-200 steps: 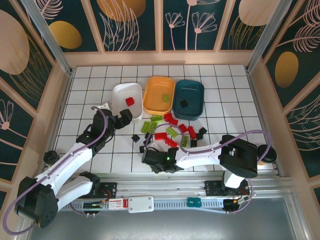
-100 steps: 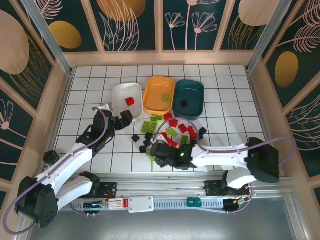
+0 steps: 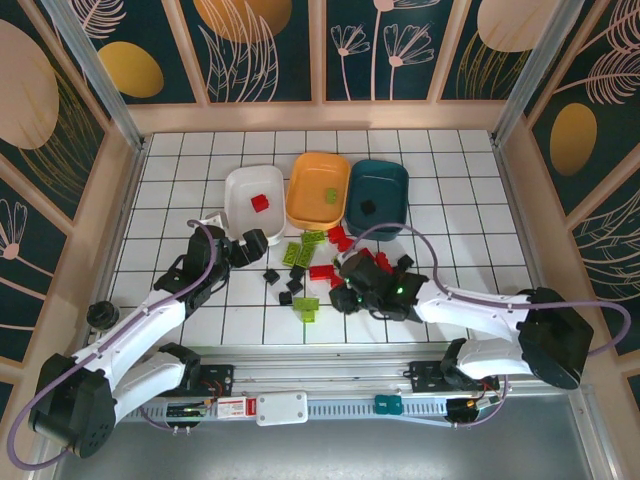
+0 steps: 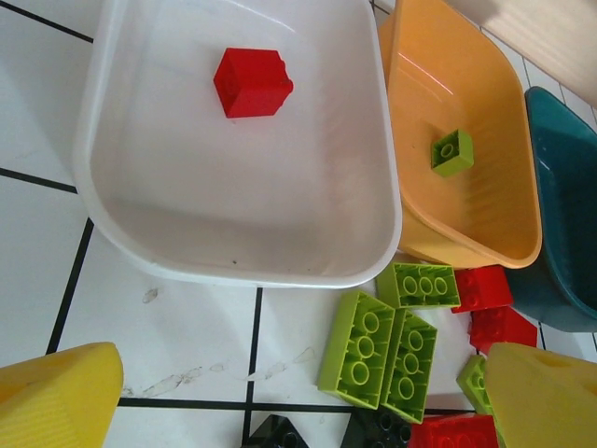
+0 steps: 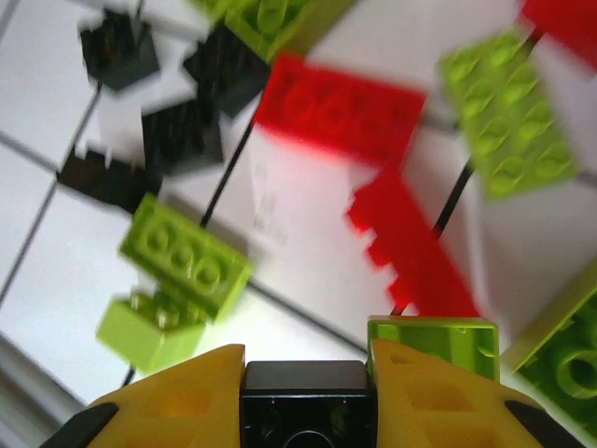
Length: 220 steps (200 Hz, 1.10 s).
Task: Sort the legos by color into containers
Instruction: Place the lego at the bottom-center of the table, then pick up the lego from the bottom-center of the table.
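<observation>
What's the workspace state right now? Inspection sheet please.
Surface: white tiled table, dark grout lines.
Job's things: white tray holds one red brick; orange tray one green brick; teal tray one black brick; loose bricks piled before the trays.
Clutter: nothing seen.
Grippers: left gripper open near the white tray; right gripper shut on a black lego.
Cables: purple cable along each arm.
Surroundings: floral wall panels.
</observation>
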Motion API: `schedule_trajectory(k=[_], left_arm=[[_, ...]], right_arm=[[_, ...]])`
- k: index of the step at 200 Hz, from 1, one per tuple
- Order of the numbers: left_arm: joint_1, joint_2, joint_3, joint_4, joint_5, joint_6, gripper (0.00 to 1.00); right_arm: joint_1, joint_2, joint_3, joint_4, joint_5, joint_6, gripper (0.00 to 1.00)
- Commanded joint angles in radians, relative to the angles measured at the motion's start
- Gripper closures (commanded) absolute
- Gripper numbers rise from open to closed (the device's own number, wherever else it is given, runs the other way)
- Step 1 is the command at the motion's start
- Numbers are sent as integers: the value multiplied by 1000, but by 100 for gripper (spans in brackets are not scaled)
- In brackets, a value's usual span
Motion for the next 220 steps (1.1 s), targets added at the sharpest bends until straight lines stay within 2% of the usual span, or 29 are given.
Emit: schedule_trajectory(k=[1, 19, 37, 57, 77, 135, 189, 220], left_arm=[[3, -12, -4, -4, 7, 14, 1], [3, -3, 1, -4, 6, 15, 1], [3, -2, 4, -7, 1, 16, 1], [3, -8, 3, -13, -1, 19, 1], [3, -14, -2, -19, -4, 22, 1], [3, -3, -11, -3, -3, 23, 1], [3, 7, -25, 13, 0, 16, 1], [3, 9, -25, 13, 0, 18, 1]], right_arm=[[58, 50, -28, 27, -17, 50, 73], [84, 103, -24, 36, 10, 55, 69], [98, 141, -12, 47, 27, 51, 60], [106, 158, 5, 38, 47, 44, 39], [124, 144, 33, 7, 71, 38, 29], [225, 181, 112, -123, 188, 51, 31], [255, 212, 120, -158, 246, 79, 36], [273, 244, 130, -164, 236, 69, 44]])
